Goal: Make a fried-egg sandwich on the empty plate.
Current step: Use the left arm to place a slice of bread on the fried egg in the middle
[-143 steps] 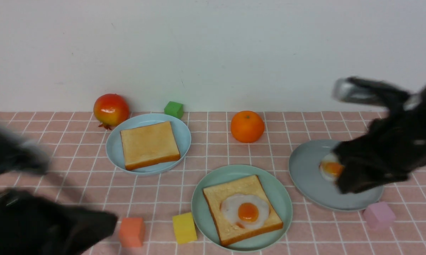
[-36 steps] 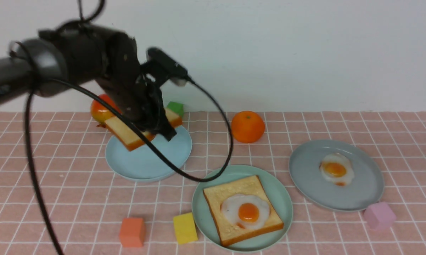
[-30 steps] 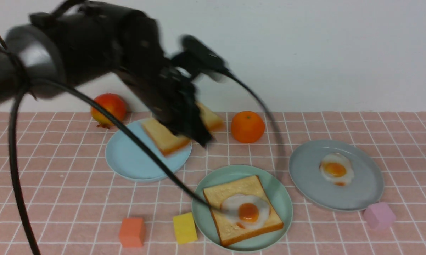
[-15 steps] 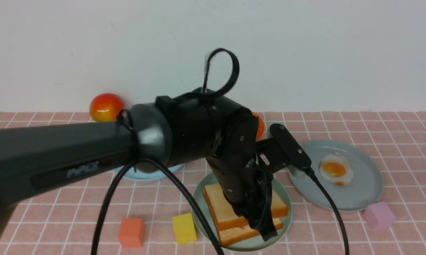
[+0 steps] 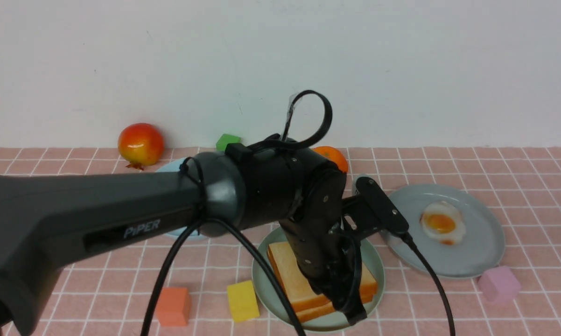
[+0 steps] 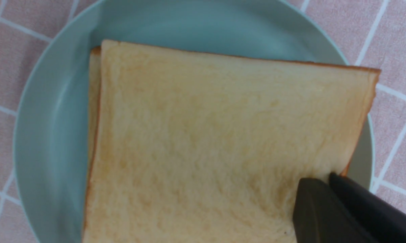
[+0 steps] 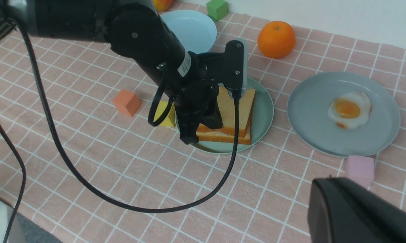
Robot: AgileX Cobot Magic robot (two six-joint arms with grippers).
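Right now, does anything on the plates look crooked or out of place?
Yes. The top slice sits skewed on the lower slice, which peeks out along one edge, and one of its corners juts past the rim of the plate. The left gripper pinches the middle of one edge, so the slice is not yet released.

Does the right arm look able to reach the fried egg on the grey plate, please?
Probably yes: the fried egg lies uncovered on the grey plate, clear of the left arm.
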